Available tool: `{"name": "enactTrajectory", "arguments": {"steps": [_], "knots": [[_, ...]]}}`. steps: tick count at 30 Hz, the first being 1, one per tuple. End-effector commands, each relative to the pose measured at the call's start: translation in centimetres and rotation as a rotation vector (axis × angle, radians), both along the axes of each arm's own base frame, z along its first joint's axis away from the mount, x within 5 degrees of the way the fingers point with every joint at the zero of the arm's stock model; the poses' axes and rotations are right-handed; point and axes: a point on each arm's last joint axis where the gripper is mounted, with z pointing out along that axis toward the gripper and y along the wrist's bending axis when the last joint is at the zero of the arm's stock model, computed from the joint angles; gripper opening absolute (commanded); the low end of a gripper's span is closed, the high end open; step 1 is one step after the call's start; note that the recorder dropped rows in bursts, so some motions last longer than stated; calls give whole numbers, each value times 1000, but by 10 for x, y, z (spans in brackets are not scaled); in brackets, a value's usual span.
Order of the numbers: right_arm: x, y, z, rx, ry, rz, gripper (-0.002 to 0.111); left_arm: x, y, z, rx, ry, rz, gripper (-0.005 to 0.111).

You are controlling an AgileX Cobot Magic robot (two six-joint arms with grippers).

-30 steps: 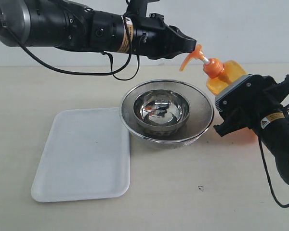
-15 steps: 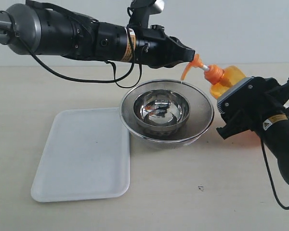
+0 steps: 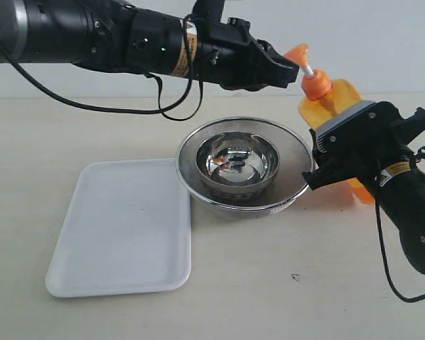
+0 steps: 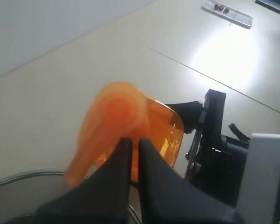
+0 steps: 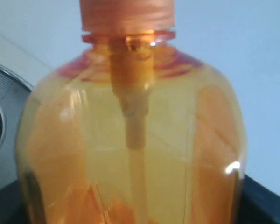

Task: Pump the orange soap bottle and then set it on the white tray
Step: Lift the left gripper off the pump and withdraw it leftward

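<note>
The orange soap bottle (image 3: 327, 108) is being clamped by the right gripper (image 3: 343, 152) — its pump nozzle (image 3: 297, 53), just beyond the all-but-closed, empty left gripper (image 3: 292, 69), needs pressing squarely.

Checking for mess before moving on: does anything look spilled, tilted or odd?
Only the bottle: it hangs tilted in the right gripper, its top leaning toward the bowl. No spilled soap shows.

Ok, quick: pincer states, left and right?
Left pincer: closed, holding nothing.
Right pincer: closed on the orange soap bottle.
</note>
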Motion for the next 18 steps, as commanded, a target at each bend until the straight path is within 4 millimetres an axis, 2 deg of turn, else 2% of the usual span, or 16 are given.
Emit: {"name": "enactTrajectory", "arguments": {"steps": [1,3,11,18], "knots": [[2,-3,7,38,-31,-46,0,-9,28,14,25,-51,67,5],[2,-4,7,51,-28,-55,0,-18,52,24,27,-69,122,5],[2,-7,6,134,-14,-96,0,-61,98,33,30,-122,219,5],[3,-14,6,221,-2,-171,0,-126,134,36,-38,-231,280,5]]}}
